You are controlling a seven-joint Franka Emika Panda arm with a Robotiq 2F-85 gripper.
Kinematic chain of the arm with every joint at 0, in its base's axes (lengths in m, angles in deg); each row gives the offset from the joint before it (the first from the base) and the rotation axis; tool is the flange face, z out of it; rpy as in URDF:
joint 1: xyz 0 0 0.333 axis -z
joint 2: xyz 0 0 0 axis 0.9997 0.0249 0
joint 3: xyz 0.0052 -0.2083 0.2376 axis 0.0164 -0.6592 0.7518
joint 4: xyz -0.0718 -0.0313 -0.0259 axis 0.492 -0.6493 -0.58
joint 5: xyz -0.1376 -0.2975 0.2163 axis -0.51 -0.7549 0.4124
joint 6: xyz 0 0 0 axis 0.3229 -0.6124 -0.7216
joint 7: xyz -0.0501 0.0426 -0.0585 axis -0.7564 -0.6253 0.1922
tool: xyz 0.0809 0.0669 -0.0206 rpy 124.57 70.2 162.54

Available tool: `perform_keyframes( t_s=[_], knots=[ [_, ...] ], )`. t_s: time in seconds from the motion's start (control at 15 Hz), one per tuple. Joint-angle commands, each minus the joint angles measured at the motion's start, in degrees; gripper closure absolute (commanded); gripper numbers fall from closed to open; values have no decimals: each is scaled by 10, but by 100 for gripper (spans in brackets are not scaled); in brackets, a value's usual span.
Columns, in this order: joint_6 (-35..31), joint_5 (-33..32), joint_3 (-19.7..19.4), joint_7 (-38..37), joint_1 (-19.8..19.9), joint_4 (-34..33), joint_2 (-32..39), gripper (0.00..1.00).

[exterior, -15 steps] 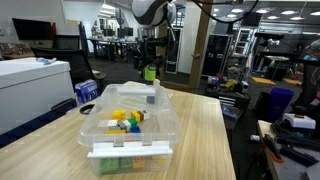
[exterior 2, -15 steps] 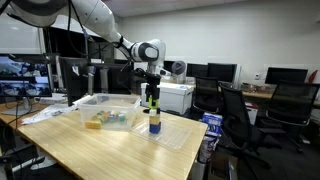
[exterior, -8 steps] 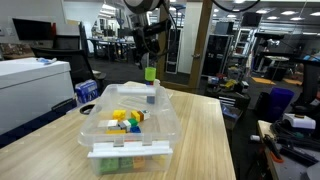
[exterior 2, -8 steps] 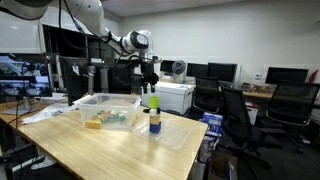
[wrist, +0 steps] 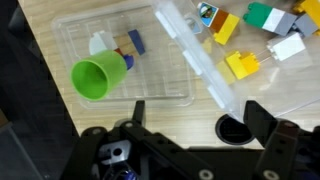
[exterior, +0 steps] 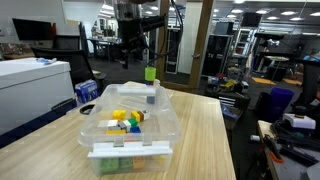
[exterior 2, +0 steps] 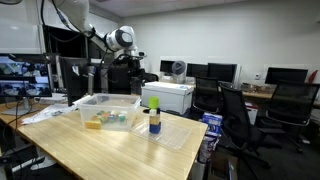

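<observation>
Green cup (wrist: 100, 77) on clear lid (wrist: 165, 62) sits well below the gripper (wrist: 197, 125), jaws apart.

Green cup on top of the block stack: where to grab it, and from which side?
Probably straight from above, with the fingers on opposite sides of the green cup, on its wall just below the rim. It stands upright atop a narrow block stack on the clear lid, so a sideways push could topple it. The wall is round, so any finger orientation fits.
</observation>
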Motion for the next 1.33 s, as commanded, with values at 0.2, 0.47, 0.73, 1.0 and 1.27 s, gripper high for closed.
perform_keyframes(
  t_s=[0.2,0.47,0.73,1.0,1.27],
  knots=[
    [-193,-3,59,40,-29,224,-82,0],
    [-229,45,103,120,-22,306,-101,0],
    [-239,107,127,229,2,338,-103,0],
    [-208,184,145,389,53,349,-97,0],
    [-173,197,140,478,83,353,-88,0]
  ],
)
